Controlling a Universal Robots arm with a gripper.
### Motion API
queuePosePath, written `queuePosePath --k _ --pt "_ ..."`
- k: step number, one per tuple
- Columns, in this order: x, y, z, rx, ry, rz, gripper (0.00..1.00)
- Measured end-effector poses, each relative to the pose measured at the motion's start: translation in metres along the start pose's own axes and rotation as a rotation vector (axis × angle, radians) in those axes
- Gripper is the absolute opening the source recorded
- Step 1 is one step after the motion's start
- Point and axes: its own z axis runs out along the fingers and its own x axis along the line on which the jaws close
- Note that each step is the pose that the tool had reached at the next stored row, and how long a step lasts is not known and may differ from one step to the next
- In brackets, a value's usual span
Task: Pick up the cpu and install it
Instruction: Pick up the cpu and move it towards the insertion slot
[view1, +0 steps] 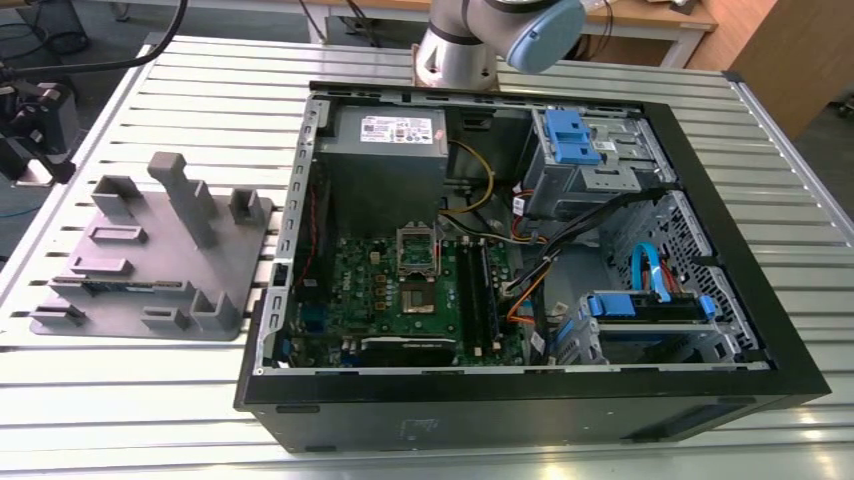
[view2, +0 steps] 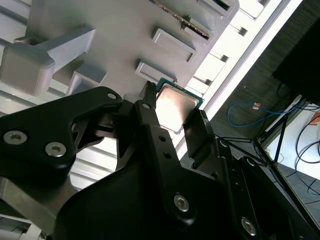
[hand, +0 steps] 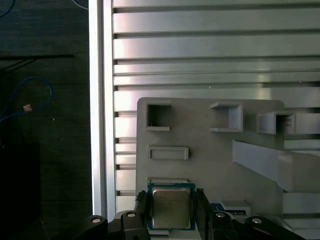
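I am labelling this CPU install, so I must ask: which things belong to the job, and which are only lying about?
Job: cpu, clamped in the gripper; grey holder; socket on the green board.
Lying about: blue cable on the floor; power supply; blue drive bracket.

- The arm (view1: 461, 50) in the exterior view is a round, silver-grey tube; a pale blue cap (view1: 541, 35) closes the joint at three o'clock of it
- The gripper (view2: 175, 107) (hand: 171, 205) in both wrist views is matte black, built of flat angular links
- Silver hex-socket screws (view2: 181, 201) sit in round recesses; the fingers (view2: 155, 130) are narrow black bars with small holes
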Motion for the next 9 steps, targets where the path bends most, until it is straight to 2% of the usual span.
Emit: queuePosePath --k 9 --pt "0.0001 0.0000 -0.0029 0.0000 0.0000 0.000 0.47"
